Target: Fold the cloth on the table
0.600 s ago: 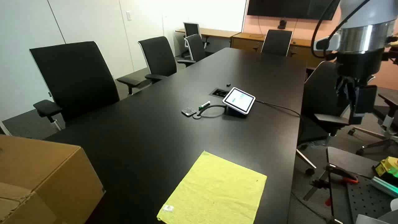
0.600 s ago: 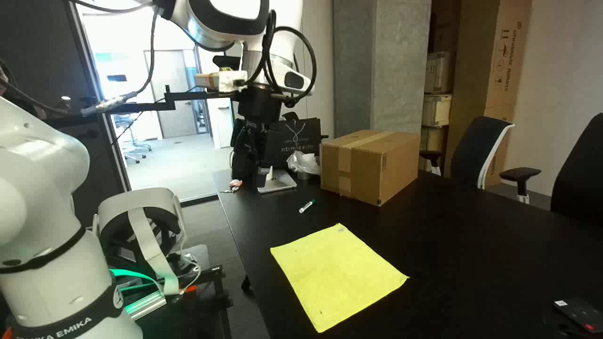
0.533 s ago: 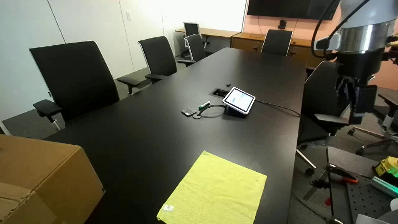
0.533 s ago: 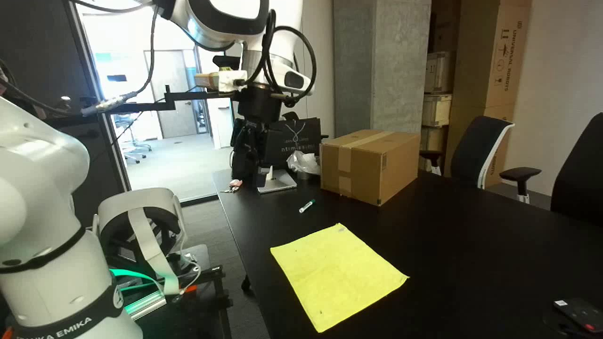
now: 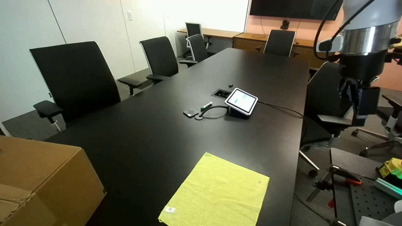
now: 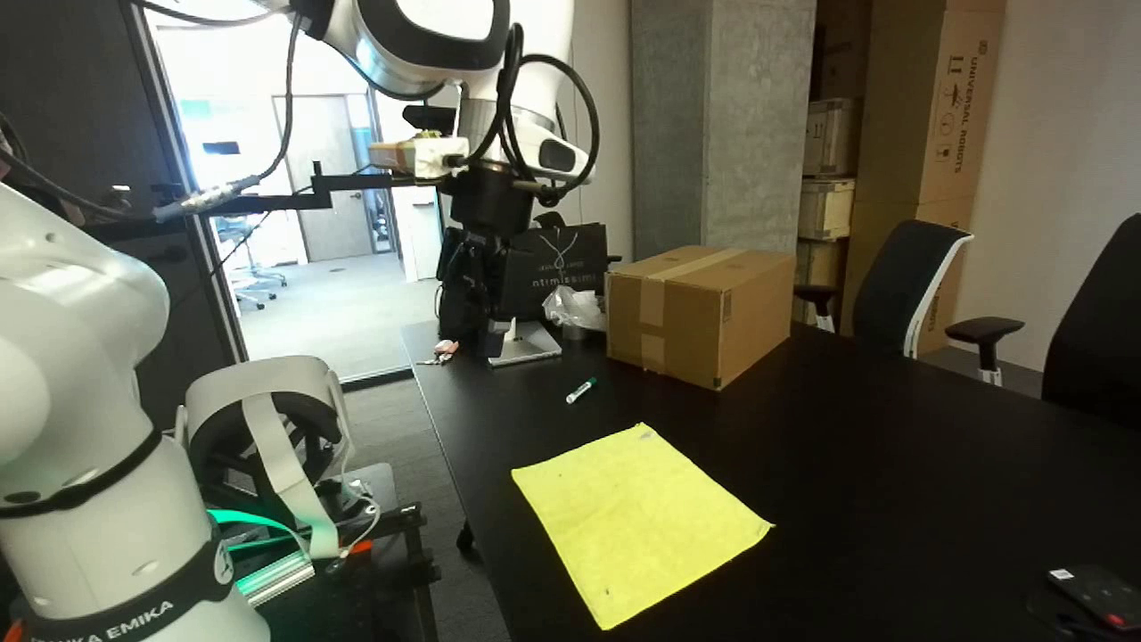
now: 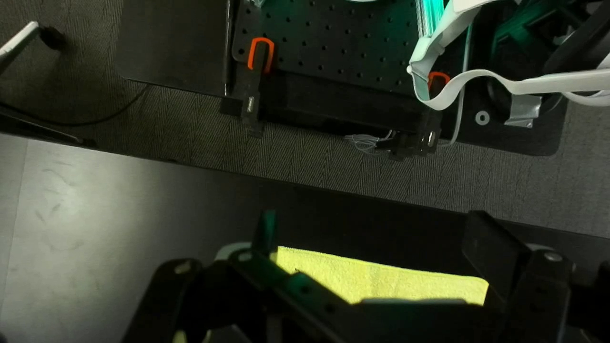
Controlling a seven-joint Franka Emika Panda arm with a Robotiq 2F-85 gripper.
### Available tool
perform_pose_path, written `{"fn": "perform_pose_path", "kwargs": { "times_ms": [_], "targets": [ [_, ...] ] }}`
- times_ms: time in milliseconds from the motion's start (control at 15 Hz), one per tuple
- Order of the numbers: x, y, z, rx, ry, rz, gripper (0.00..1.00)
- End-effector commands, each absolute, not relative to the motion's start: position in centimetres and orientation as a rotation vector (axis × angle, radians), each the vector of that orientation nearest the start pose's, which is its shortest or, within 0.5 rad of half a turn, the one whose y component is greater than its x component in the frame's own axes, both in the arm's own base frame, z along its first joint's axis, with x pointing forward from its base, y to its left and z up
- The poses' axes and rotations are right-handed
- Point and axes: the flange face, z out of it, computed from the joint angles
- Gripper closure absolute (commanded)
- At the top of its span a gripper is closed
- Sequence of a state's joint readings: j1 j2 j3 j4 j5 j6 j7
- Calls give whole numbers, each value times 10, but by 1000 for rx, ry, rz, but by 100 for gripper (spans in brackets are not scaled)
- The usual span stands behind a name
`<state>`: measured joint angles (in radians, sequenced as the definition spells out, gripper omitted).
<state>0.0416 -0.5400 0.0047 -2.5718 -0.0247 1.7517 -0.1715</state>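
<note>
Dark office chairs [image 5: 75, 78] stand around a long table [image 5: 141, 147] with a matte black top. The gripper [image 7: 371, 233] hangs in the air, its two fingers [image 7: 491, 252] set wide apart. In the wrist view the cloth [image 7: 405, 281] shows below it, between the fingers and partly covered by them; in both exterior views it lies on the table, apart from the gripper. It is a bright yellow-green rectangle, spread flat and unfolded, with faint creases, a few dark specks and a whitish label [image 5: 170, 209] at one corner. Farther out, in an exterior view, a green-capped marker [image 6: 581, 390] lies near the cloth; a brown cardboard box [image 6: 669, 325] stands taped closed, its inside hidden. Just beside the box sits crumpled clear plastic [image 6: 575, 308]; behind that, a black bag [image 6: 557, 259] with pale lettering, contents unseen. Cartons [image 6: 824, 209] are stacked beyond.
</note>
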Motion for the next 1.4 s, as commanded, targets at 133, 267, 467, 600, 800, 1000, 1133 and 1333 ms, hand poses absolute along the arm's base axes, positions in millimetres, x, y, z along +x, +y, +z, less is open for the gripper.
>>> {"fn": "perform_pose_path", "kwargs": {
  "times_ms": [133,267,467,600,800,1000,1133,1333],
  "targets": [
    [386,20,359,-3106,-352,349,0],
    [408,24,319,-3088,-367,311,0],
    [431,29,262,-3073,-366,306,0],
    [446,31,222,-3067,-347,337,0],
    [465,33,174,-3048,-331,362,0],
    [476,40,138,-3025,-320,370,0],
    [481,42,115,-3041,-277,376,0],
    [482,39,88,-3042,-255,413,0]
  ]
}}
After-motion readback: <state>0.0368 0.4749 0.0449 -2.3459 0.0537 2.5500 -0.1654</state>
